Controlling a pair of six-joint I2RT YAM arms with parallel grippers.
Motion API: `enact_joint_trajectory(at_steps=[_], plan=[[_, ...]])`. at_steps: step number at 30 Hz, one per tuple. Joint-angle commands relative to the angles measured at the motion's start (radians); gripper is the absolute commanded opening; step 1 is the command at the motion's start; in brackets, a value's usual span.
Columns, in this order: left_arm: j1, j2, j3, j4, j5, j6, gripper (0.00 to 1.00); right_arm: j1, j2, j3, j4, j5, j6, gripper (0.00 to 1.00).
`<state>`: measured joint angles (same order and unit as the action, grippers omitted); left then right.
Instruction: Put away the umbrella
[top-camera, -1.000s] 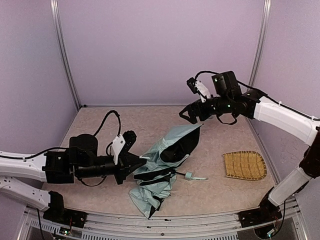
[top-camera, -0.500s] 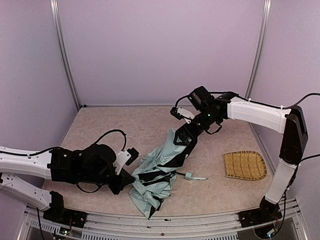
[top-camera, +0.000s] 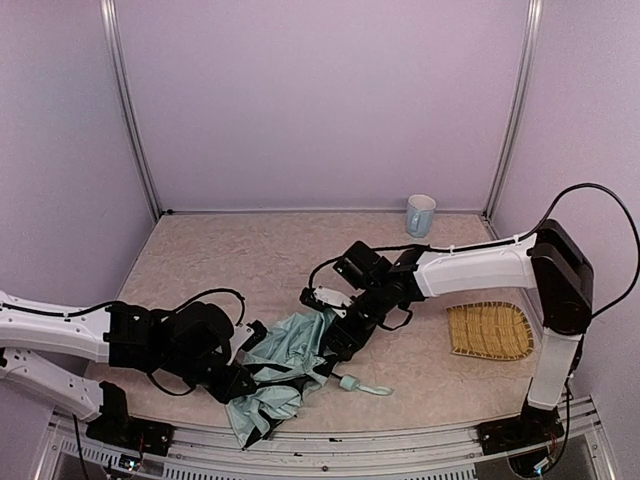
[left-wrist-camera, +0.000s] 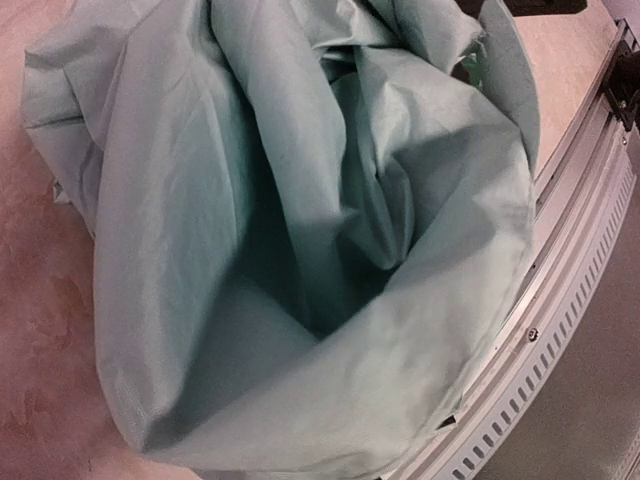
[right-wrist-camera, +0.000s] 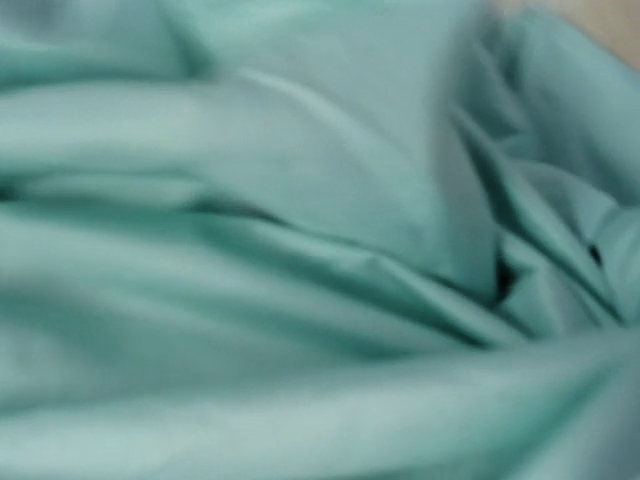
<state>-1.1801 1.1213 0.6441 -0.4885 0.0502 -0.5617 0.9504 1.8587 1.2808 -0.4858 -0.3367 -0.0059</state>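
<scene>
Near the worktop's (top-camera: 220, 260) front edge lies the crumpled umbrella (top-camera: 298, 340); my left jaws are clenched, apparently pinching its fabric to anchor it, while my right jaws, spread wide, press in to gather folds.

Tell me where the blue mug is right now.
In the top view the pale blue mug stands at the far edge of the table, right of centre, near the right corner post, beyond the woven mat and the umbrella.
</scene>
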Motion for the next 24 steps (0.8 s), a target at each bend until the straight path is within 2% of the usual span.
enact_joint_trajectory(at_steps=[1, 4, 8, 14, 19, 24], plan=[[-0.01, 0.029, 0.017, -0.011, 0.034, -0.007, 0.0, 0.008, 0.054, -0.024, 0.073, 0.052, 0.007, 0.95], [-0.007, -0.008, 0.031, -0.013, -0.006, -0.004, 0.0, 0.007, -0.037, -0.04, 0.07, 0.105, -0.003, 0.95], [0.03, -0.09, 0.041, -0.014, -0.053, -0.019, 0.0, 0.009, -0.248, -0.087, 0.06, 0.254, 0.008, 0.95], [0.123, -0.232, 0.034, 0.018, -0.06, -0.027, 0.0, 0.108, -0.463, -0.287, 0.192, 0.324, 0.058, 0.88], [0.138, -0.28, 0.055, 0.005, -0.073, -0.026, 0.0, 0.248, -0.466, -0.431, 0.336, 0.424, 0.072, 0.79], [0.14, -0.278, 0.065, -0.001, -0.058, -0.017, 0.0, 0.268, -0.312, -0.411, 0.368, 0.441, 0.04, 0.81]])
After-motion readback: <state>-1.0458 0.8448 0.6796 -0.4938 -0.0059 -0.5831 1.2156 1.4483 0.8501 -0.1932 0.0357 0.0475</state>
